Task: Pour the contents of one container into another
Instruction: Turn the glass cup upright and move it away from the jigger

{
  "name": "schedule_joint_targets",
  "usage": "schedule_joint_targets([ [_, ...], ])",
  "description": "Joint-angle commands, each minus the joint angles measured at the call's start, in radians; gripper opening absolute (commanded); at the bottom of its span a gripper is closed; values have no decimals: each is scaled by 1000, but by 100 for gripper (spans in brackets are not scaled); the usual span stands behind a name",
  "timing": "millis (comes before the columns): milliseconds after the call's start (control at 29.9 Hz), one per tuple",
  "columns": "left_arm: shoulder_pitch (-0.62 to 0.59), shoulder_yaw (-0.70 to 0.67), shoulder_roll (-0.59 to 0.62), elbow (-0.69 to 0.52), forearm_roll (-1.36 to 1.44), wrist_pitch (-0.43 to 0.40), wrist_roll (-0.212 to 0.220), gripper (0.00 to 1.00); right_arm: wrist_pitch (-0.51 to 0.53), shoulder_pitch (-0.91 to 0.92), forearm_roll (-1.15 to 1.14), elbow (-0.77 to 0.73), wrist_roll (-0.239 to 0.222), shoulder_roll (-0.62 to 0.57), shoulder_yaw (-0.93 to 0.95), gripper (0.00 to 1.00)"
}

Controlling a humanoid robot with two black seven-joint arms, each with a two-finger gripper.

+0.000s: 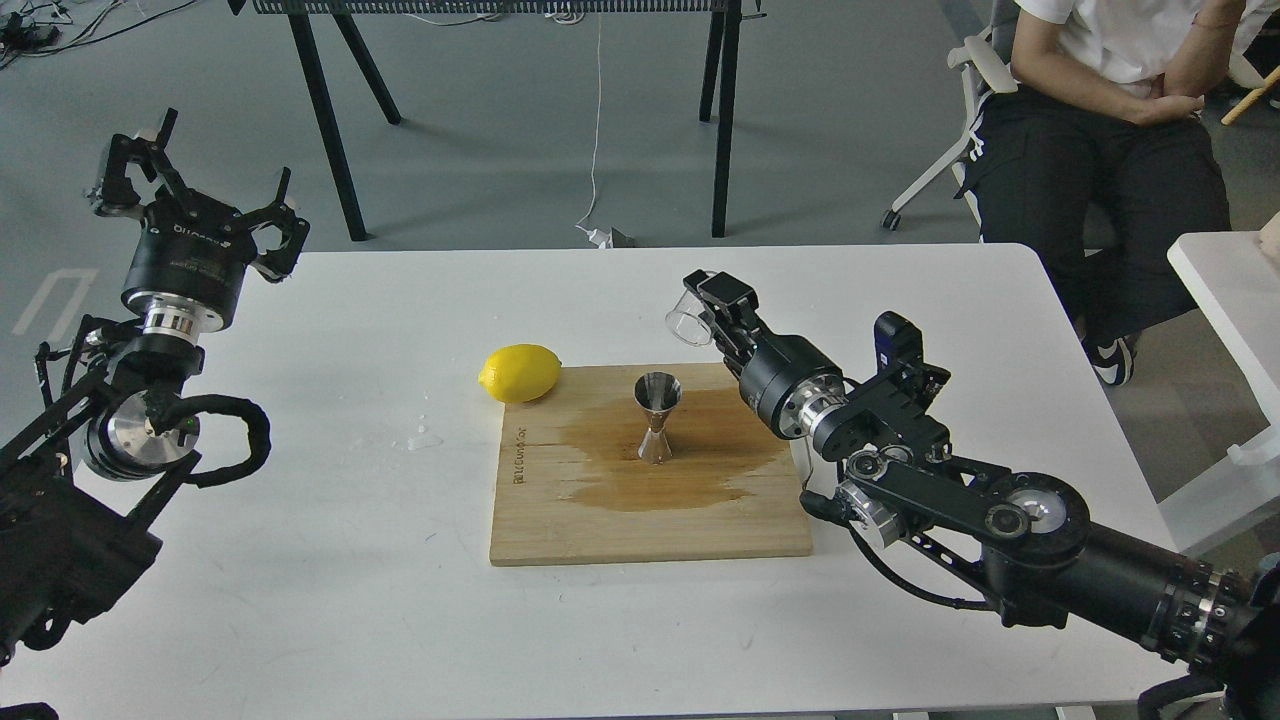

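Observation:
The steel jigger (657,417) stands upright on the wooden board (560,520), in a dark wet patch. My right gripper (712,307) is shut on the tiny clear glass cup (688,318), which is tilted with its mouth facing left. The cup hangs above the white table, just beyond the board's far edge, up and to the right of the jigger. My left gripper (195,185) is held up at the far left, off the table's corner, open and with nothing in it.
A yellow lemon (519,372) rests at the board's far left corner. A small spill (424,438) lies on the white table (300,560) left of the board. A seated person (1110,110) is beyond the table's far right; another white table (1235,300) stands at the right.

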Motion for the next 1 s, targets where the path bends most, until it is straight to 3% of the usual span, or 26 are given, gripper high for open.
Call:
schedule_joint_targets([
  [0, -1, 2, 0, -1, 0, 1, 0, 100, 32, -32, 107, 29, -1, -29, 75, 40],
  [100, -1, 3, 0, -2, 0, 1, 0, 100, 78, -89, 190, 46, -4, -49, 179, 40],
  [368, -1, 0, -3, -2, -1, 0, 0, 100, 199, -257, 414, 46, -65, -49, 419, 40],
  [568, 24, -1, -8, -4, -3, -8, 3, 100, 273, -350, 590, 25, -67, -46, 483, 40],
  [869, 27, -3, -5, 1, -11, -14, 11, 100, 460, -448, 931, -147, -74, -46, 605, 41],
  [969, 29, -3, -9, 6, -32, -12, 16, 100, 519, -448, 998, -238, -115, -43, 635, 42],
])
